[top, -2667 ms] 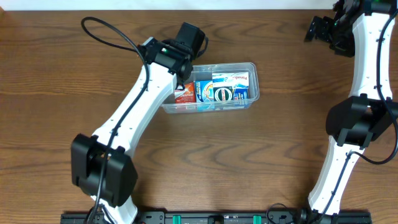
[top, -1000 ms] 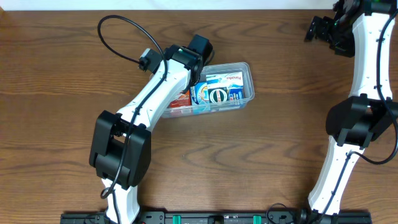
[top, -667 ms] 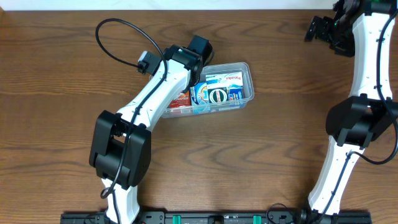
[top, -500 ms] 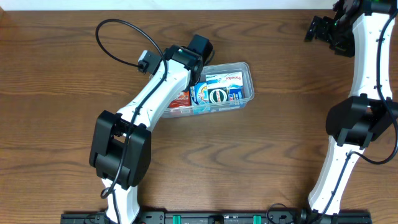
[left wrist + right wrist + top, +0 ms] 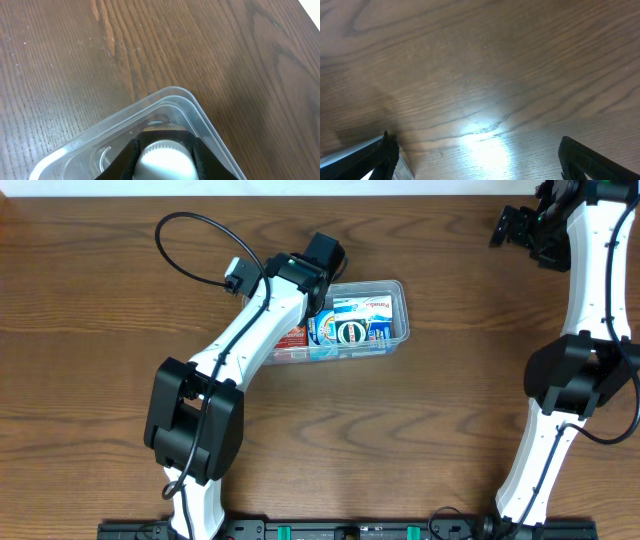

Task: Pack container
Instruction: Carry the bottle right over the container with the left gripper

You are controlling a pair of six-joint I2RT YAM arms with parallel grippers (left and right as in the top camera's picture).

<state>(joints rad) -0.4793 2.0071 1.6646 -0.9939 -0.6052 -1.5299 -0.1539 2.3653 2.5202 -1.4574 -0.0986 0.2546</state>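
The clear plastic container (image 5: 403, 308) lies on the wooden table at centre. It holds a blue printed carton (image 5: 352, 330) and a red package (image 5: 293, 337). My left gripper (image 5: 312, 292) reaches down into the container's left end. In the left wrist view the left gripper (image 5: 165, 161) is shut on a white round ribbed object (image 5: 165, 157) inside a rounded corner of the container (image 5: 202, 122). My right gripper (image 5: 514, 226) hangs at the far right edge of the table. In the right wrist view it (image 5: 480, 162) is open and empty above bare wood.
A black cable (image 5: 190, 240) loops from the left arm over the table's far left. The right arm's white links (image 5: 590, 280) run down the right side. A black rail (image 5: 350, 530) lines the front edge.
Since 2.7 s ago the left arm swung its elbow in and the container turned slightly. Over the last second the left gripper barely shifted. The right arm has not moved.
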